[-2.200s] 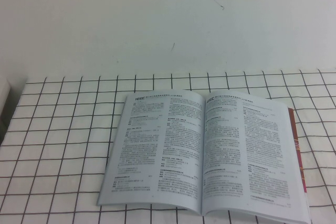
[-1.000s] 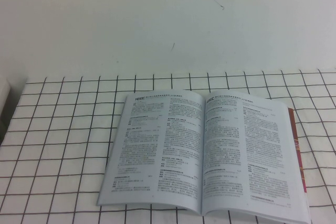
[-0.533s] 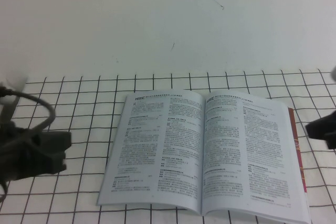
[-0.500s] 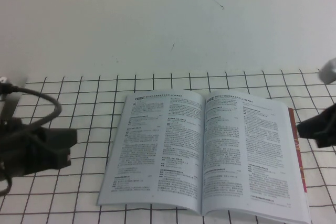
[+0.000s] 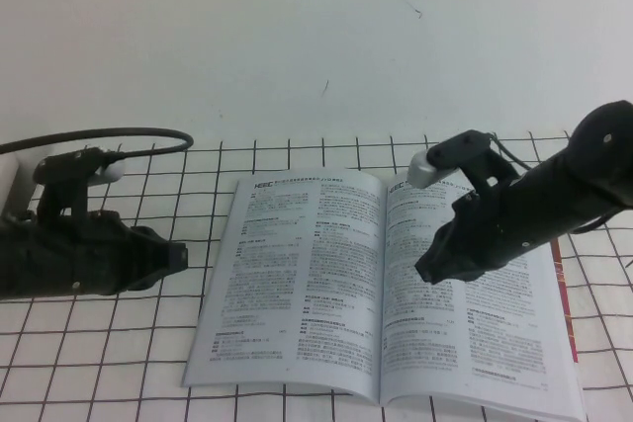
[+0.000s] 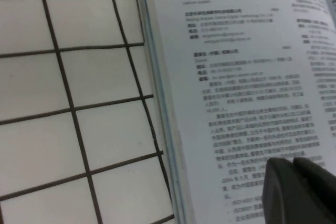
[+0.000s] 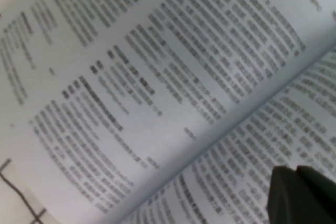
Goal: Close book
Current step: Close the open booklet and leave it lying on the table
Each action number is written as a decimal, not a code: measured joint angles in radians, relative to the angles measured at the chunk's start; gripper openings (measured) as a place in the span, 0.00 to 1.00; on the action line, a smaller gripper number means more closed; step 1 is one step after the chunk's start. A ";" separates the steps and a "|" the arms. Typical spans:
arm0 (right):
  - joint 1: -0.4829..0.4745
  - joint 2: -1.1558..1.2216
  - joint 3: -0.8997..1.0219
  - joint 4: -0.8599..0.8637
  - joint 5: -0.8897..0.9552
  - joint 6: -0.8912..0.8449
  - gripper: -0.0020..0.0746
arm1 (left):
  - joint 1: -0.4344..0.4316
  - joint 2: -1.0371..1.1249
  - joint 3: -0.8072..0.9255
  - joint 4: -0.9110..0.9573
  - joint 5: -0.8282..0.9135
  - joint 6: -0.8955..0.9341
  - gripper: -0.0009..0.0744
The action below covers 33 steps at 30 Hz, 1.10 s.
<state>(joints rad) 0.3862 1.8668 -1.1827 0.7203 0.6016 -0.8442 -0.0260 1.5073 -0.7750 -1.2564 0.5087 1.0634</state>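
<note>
One open book (image 5: 302,284) lies flat on the counter (image 5: 119,348), which is covered by a white cloth ruled in black squares, with a plain white wall (image 5: 297,46) rising behind its far edge. The book's near edge runs close to the near limit of the high view, and a red cover strip (image 5: 560,279) shows past the right page's outer edge. There is open cloth to the left of the book and a narrower band beyond its far edge. Two dark arms reach in, one from each side. The left gripper (image 5: 176,256) sits low over the cloth just left of the book's left edge, apart from the page; its fingers (image 6: 279,182) are pressed together and hold nothing. A black cable (image 5: 119,131) arcs over that arm. The right gripper (image 5: 427,270) hangs over the right page, near the spine, and its arm covers part of the page's far half; its fingers (image 7: 283,199) are likewise closed on nothing. I cannot tell whether they touch the paper.
</note>
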 joint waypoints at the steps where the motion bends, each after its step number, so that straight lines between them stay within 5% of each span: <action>1: 0.000 0.014 -0.003 -0.026 -0.002 0.019 0.02 | 0.000 0.024 -0.008 -0.002 -0.001 0.000 0.01; 10: 0.000 0.061 -0.006 -0.329 -0.002 0.270 0.02 | -0.043 0.171 -0.089 -0.016 -0.093 0.049 0.01; 23: -0.003 0.143 -0.033 -0.351 0.023 0.317 0.02 | -0.176 0.278 -0.121 0.006 -0.366 0.065 0.01; 33: -0.006 0.144 -0.035 -0.347 0.033 0.317 0.02 | -0.174 0.354 -0.133 -0.020 -0.220 0.065 0.01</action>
<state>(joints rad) 0.3807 2.0107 -1.2177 0.3735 0.6345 -0.5270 -0.2004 1.8608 -0.9077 -1.2759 0.2883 1.1288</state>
